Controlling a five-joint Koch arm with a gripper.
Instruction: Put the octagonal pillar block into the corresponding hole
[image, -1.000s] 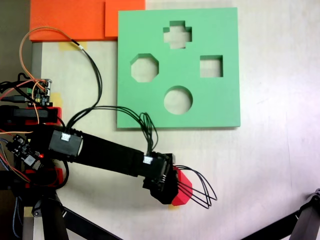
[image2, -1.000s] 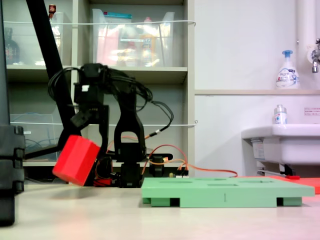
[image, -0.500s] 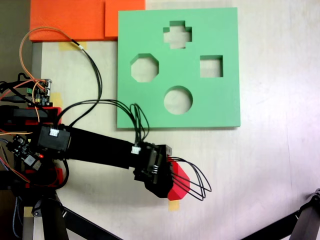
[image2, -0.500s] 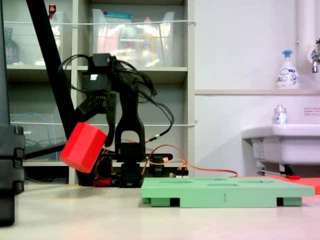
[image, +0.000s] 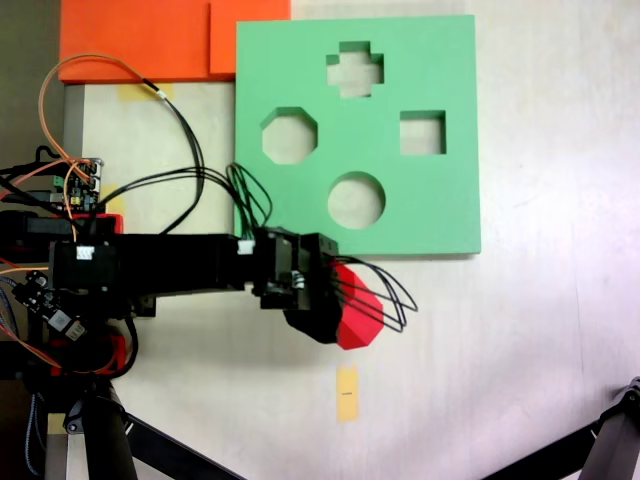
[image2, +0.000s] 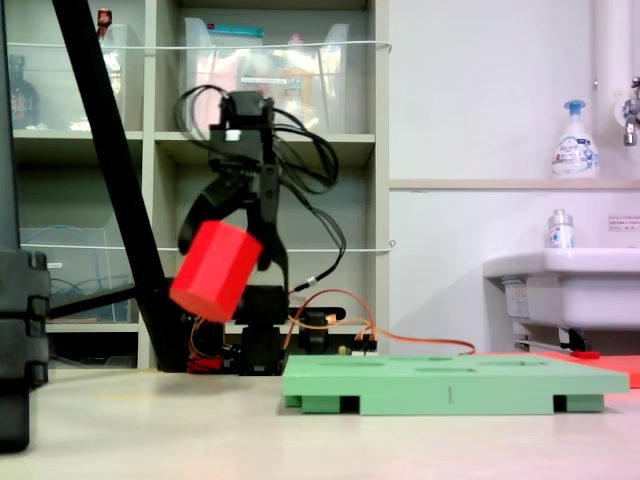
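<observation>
Up and rightward since a second ago — the gripper has carried the octagonal pillar block higher, clamped tight, tilted, near the green board; now level it, swing far-left to the corresponding hole — lower squarely.

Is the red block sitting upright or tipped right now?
Tipped. In a fixed view the red block hangs in the gripper above the table, leaning with its lower end toward the left.
</observation>
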